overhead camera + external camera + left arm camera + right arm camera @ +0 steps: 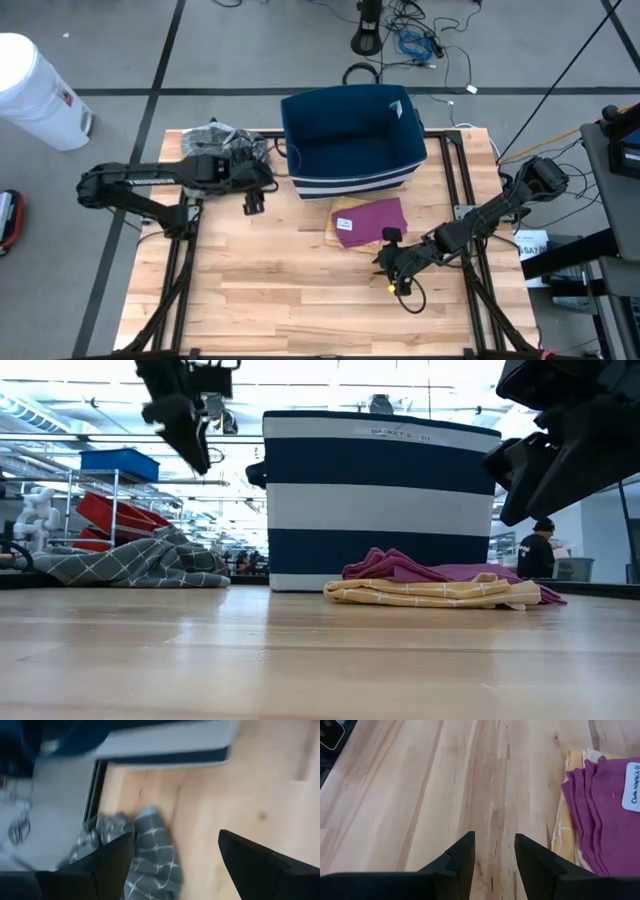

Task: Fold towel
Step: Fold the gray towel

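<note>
My right gripper (492,851) hovers part-open and empty beside the purple towel (368,219); my left gripper (253,203) hangs wide open, empty, above the grey towel (147,850).

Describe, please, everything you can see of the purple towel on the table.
The purple towel looks like soft magenta cloth, folded into several layers whose edges show stepped in the right wrist view. A white label with handwriting sits on its top. It lies flat on a folded yellow towel, which sticks out beneath it, on the wooden table just in front of the striped blue basket. Nothing holds it; the right gripper hangs beside it with its fingers apart.
</note>
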